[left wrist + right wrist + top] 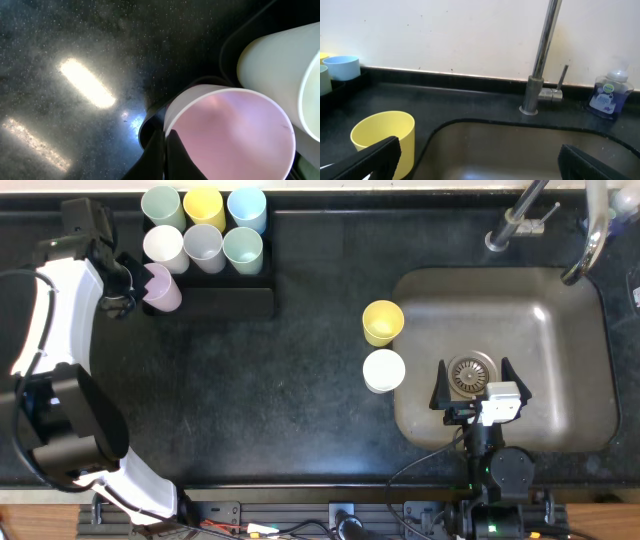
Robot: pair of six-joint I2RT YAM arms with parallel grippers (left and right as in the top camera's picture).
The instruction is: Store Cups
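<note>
Bench (290, 400): black, and you'll see fine pale speckles all over it.
Tray (235, 302): plain black.
Far row in your tray, left to right: pale green cup (161, 204), yellow cup (204, 204), light blue cup (247, 204).
Middle row, left to right: white cup (163, 245), pale grey cup (204, 245), mint cup (243, 248).
Near left corner of your tray: pink cup (162, 288).
Left of your sink: loose yellow cup (382, 322) farther off, loose white cup (384, 370) nearer.
Sink (560, 330): dull steel grey.
Soap bottle (607, 97): blue, white cap.
Wall (445, 30): off-white.
</note>
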